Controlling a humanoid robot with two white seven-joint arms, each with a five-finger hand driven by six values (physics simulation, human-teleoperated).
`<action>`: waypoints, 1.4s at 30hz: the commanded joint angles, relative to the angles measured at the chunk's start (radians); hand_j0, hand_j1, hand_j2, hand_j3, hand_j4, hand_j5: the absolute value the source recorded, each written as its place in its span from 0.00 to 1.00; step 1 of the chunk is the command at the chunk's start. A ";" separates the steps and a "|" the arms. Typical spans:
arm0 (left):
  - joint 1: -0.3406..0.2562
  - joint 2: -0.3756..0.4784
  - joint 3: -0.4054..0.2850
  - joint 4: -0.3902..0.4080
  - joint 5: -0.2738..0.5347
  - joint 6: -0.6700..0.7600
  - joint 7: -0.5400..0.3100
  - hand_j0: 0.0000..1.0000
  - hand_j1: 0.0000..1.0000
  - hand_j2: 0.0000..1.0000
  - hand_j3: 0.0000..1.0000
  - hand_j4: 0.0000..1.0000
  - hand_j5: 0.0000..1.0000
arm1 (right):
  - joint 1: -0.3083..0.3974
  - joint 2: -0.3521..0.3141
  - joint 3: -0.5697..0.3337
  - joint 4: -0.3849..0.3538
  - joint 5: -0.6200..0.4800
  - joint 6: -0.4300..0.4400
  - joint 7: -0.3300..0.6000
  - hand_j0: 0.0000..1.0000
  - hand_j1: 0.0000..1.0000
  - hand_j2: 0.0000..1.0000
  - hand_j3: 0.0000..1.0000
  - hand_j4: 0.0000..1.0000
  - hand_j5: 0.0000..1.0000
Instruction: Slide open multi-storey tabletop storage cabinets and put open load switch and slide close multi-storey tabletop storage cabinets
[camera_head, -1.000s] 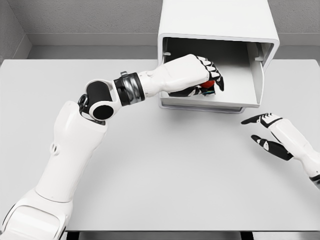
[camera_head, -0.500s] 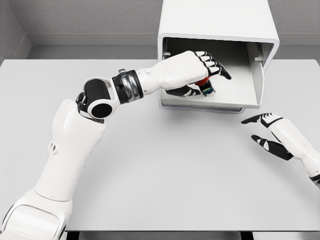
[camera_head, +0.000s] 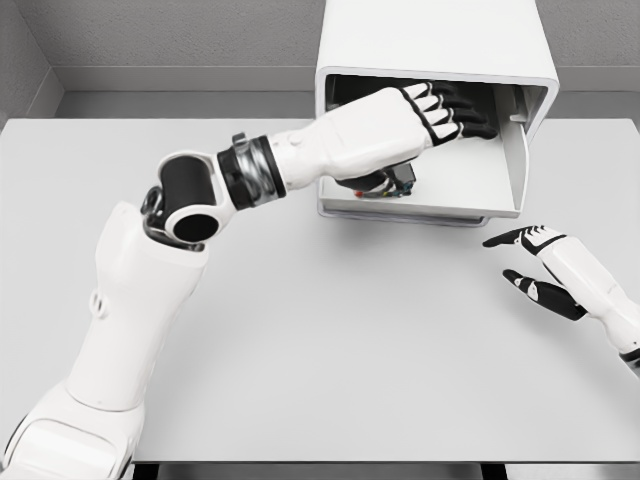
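1. Load switch (camera_head: 398, 180), a small dark part with flecks of red, lay on the floor of the pulled-out drawer (camera_head: 470, 195) of the white storage cabinet (camera_head: 440, 45), directly beneath the left hand (camera_head: 420, 115).
2. Fingers of the left hand were spread and extended into the cavity, gripping nothing, so the switch appeared released.
3. Right hand (camera_head: 535, 265) hovered over the table (camera_head: 330, 340) to the cabinet's right, fingers splayed and empty.
4. Risk, as judged: the left palm sat so close above the switch that a careless withdrawal could have dragged or tipped it toward the drawer's front lip; closing the drawer with the arm inside would have jammed the wrist.
5. Most of the switch was hidden by the palm, so its orientation could not be made out; the cabinet's upper tiers were cut off.
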 joint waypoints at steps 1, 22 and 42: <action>0.000 0.000 0.006 -0.071 0.016 0.003 0.001 1.00 1.00 1.00 1.00 1.00 1.00 | 0.000 -0.001 0.000 -0.001 -0.007 0.001 0.000 0.66 0.66 0.66 0.66 0.66 0.66; 0.597 0.316 0.661 0.047 0.550 0.003 0.001 1.00 1.00 1.00 1.00 1.00 1.00 | 0.011 0.001 0.050 -0.108 -0.021 0.001 0.001 0.66 0.66 0.66 0.66 0.66 0.66; 0.611 0.316 0.662 0.106 0.526 0.003 0.001 1.00 1.00 1.00 1.00 1.00 1.00 | -0.100 0.002 0.138 -0.075 -0.009 0.001 0.003 0.66 0.66 0.66 0.66 0.66 0.66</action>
